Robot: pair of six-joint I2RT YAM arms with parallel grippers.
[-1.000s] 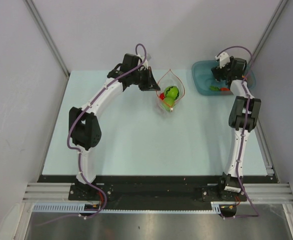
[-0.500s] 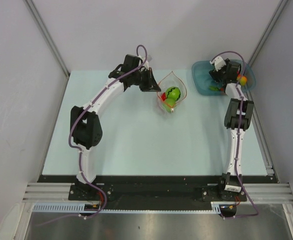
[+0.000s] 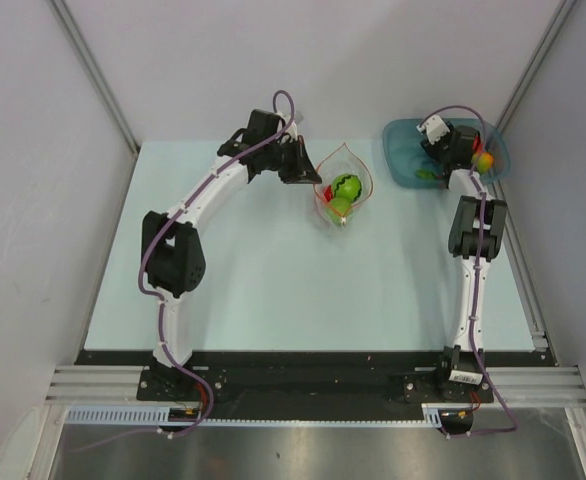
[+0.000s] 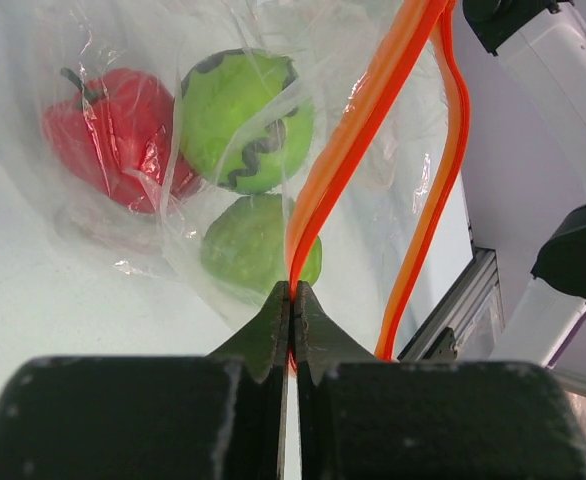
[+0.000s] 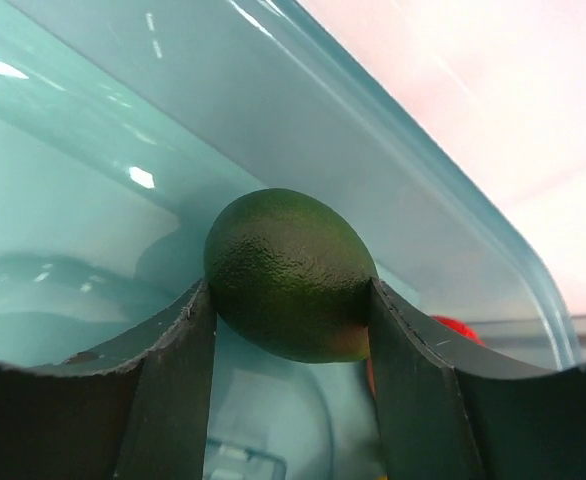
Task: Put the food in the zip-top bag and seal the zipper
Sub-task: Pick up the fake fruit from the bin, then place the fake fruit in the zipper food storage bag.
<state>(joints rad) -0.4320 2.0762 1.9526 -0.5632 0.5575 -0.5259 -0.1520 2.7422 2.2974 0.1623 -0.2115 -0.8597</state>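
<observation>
since a second ago the right arm has drawn in over the teal tray point(image 3: 397, 150), uncovering an orange-yellow one point(image 3: 484, 159) by the tray's right rim. its fingers have come in from wide apart. the left arm and the bag have shifted slightly to the right.

the dark green one point(image 5: 288, 270) is an egg-shaped piece with a finely pebbled, slightly glossy skin, deep green, browner along its lower right. it sits inside the tray close to the curved wall, at the far right corner of the table point(image 3: 273, 290). the right gripper point(image 5: 285, 292) has it between its two fingers point(image 5: 173, 360). both inner faces touch its sides, so the fingers are pinching it, with most of the piece standing above their tips. a bit of red shows just behind the right-hand finger.

the zip-top bag point(image 4: 123, 40) is clear and crinkled and lies near the table's far edge, right of its middle. its mouth stands open in a loop. the zipper point(image 4: 348, 150) is a bright orange strip. the left gripper point(image 4: 291, 295) has its fingers pressed together on the nearer strip, pinching it at the tips, while the other strip curves away to the right. inside the bag lie a striped green ball point(image 4: 243, 120), a red piece point(image 4: 108, 130) and a plain green ball point(image 4: 253, 255), all just beyond the fingertips.
</observation>
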